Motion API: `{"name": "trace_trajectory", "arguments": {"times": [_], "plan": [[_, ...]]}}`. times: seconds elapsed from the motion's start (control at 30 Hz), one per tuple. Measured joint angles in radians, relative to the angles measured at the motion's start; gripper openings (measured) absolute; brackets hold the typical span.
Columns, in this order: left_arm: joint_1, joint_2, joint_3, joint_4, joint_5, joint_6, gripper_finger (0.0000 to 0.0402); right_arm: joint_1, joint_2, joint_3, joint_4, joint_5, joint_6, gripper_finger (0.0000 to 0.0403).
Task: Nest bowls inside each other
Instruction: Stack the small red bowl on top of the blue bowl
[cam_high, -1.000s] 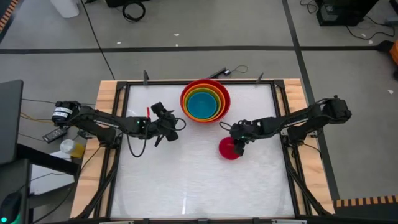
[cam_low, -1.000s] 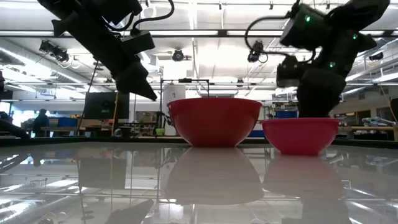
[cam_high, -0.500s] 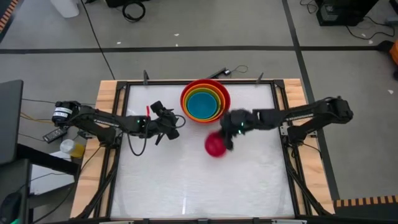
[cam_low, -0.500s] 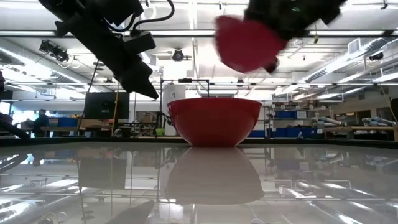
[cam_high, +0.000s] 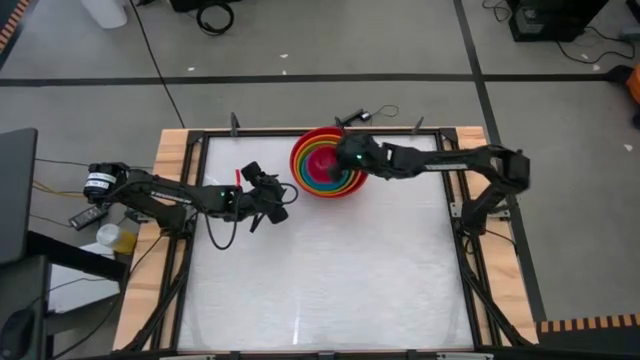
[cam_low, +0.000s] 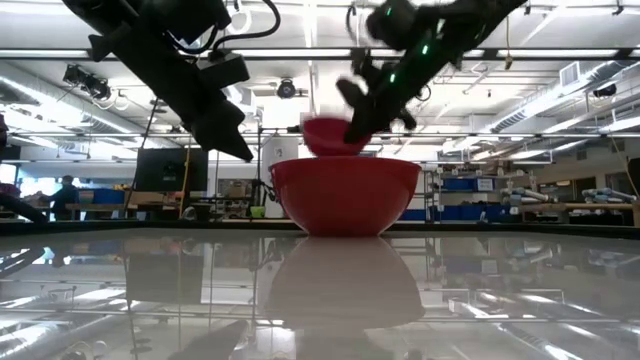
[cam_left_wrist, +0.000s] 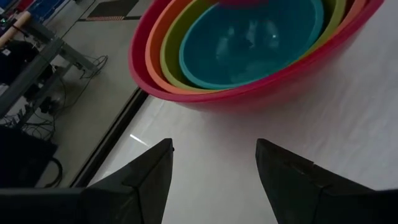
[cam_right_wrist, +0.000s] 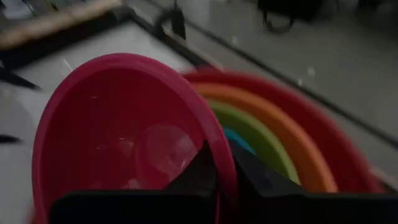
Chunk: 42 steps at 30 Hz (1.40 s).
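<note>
A stack of nested bowls (cam_high: 303, 150), red outermost, then orange, green and blue (cam_left_wrist: 249, 43), stands on its base at the table's far middle. A small red bowl (cam_high: 322, 166) (cam_low: 330, 137) hangs over the stack, its underside about level with the big bowl's rim (cam_low: 345, 165). My right gripper (cam_high: 348, 160) (cam_right_wrist: 217, 171) is shut on it. Whether the small bowl touches the bowls below is hidden. My left gripper (cam_high: 280, 200) (cam_left_wrist: 214, 168) stands open just left of the stack, above the table, with nothing between its fingers. My right gripper pinches the small red bowl's rim (cam_right_wrist: 219, 146) on the side toward the table's right edge. One finger (cam_right_wrist: 199, 168) is inside the bowl and one (cam_right_wrist: 258, 177) outside. The fingers slant down from the right. The bowl is lifted clear of the table, nearly upright.
The white tabletop (cam_high: 320, 290) lies open across its near half, inside a black frame (cam_high: 190, 250) with wooden side boards. A small red item (cam_high: 238, 178) lies by the left arm. A cable (cam_high: 362, 115) runs along the far edge.
My right gripper has lifted the small red bowl off the table right of centre. It has carried the bowl up and toward the far left, from beside the stack to over it. The stack has stayed put.
</note>
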<state>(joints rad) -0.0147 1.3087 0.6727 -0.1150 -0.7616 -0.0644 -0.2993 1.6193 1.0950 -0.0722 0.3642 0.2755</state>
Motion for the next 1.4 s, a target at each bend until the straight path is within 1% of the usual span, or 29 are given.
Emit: {"name": "trace_trajectory", "arguments": {"times": [0.17,0.33,0.4,0.53,0.63,0.73,0.83,0.93,1.0,1.1,1.17,1.23,1.4], "plan": [[0.0,0.0,0.0,-0.021,0.0,0.0,0.0231,-0.053,0.08,-0.001,-0.016,-0.05,0.033,0.0054],[0.0,0.0,0.0,-0.019,0.0,-0.002,0.0231,-0.085,0.098,-0.001,-0.048,-0.101,0.036,0.0091],[0.0,0.0,0.0,-0.016,0.0,-0.004,0.0231,-0.093,0.082,-0.001,-0.043,-0.13,0.033,0.0108],[0.0,0.0,0.0,-0.016,0.0,-0.012,0.0231,-0.092,0.025,-0.001,-0.03,-0.129,-0.002,0.014],[0.0,0.0,0.0,-0.016,0.0,-0.012,0.0231,-0.085,-0.03,-0.001,-0.03,-0.104,-0.015,0.0155],[0.0,0.0,0.0,-0.019,0.0,-0.012,0.0231,-0.073,-0.089,0.0,-0.059,-0.066,-0.038,0.0159],[-0.006,0.0,0.0,-0.046,0.009,-0.018,0.0231,-0.045,-0.161,-0.001,-0.145,-0.034,-0.078,0.0156],[-0.032,0.0,0.0,-0.057,0.013,-0.009,0.0231,0.021,-0.251,-0.058,-0.151,-0.033,-0.106,0.015],[-0.051,0.0,0.0,-0.049,0.008,0.005,0.0231,0.067,-0.298,-0.128,-0.088,-0.031,-0.089,0.0139],[-0.055,0.0,0.0,-0.022,0.0,0.005,0.0231,0.092,-0.322,-0.228,0.046,0.023,-0.087,0.0115],[-0.053,0.0,0.0,0.007,-0.003,0.005,0.0231,0.062,-0.306,-0.262,0.132,0.051,-0.09,0.0093],[-0.05,0.0,0.0,0.035,-0.002,0.005,0.0231,0.015,-0.26,-0.268,0.177,0.051,-0.093,0.007],[-0.047,0.0,0.0,0.052,-0.002,0.007,0.0231,-0.081,-0.085,-0.261,0.222,-0.018,-0.094,0.0021]]}}
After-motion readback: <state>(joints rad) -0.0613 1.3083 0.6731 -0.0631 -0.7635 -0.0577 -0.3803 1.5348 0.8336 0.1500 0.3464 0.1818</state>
